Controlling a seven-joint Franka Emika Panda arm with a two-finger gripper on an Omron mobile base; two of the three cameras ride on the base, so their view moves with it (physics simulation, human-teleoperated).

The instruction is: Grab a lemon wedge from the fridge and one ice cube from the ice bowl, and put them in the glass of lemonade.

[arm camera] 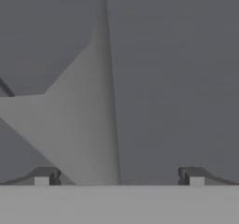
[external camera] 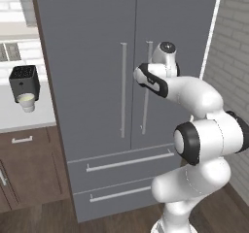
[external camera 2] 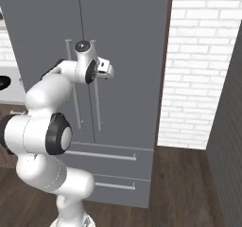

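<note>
The fridge (external camera: 87,57) (external camera 2: 127,41) is tall and matte grey, and both its doors are shut. My gripper (external camera 2: 109,71) is raised in front of the right door's slim vertical handle (external camera: 145,101) (external camera 2: 97,103), close to the door. In the hand view my gripper (arm camera: 119,177) is open, its fingertips (arm camera: 46,176) far apart, with the pale handle (arm camera: 100,125) rising between them, left of centre; nothing is held. The glass of lemonade (external camera: 26,101), a small whitish cup, stands on the counter to the left. The lemon wedge is out of view.
A black coffee machine (external camera: 24,81) stands just behind the cup on the white counter (external camera: 14,118). A black rounded rim (external camera 2: 3,82) at the left edge may be the ice bowl. A white brick wall (external camera 2: 203,79) flanks the fridge on the right. Two drawers (external camera: 126,161) with horizontal bars sit below the doors.
</note>
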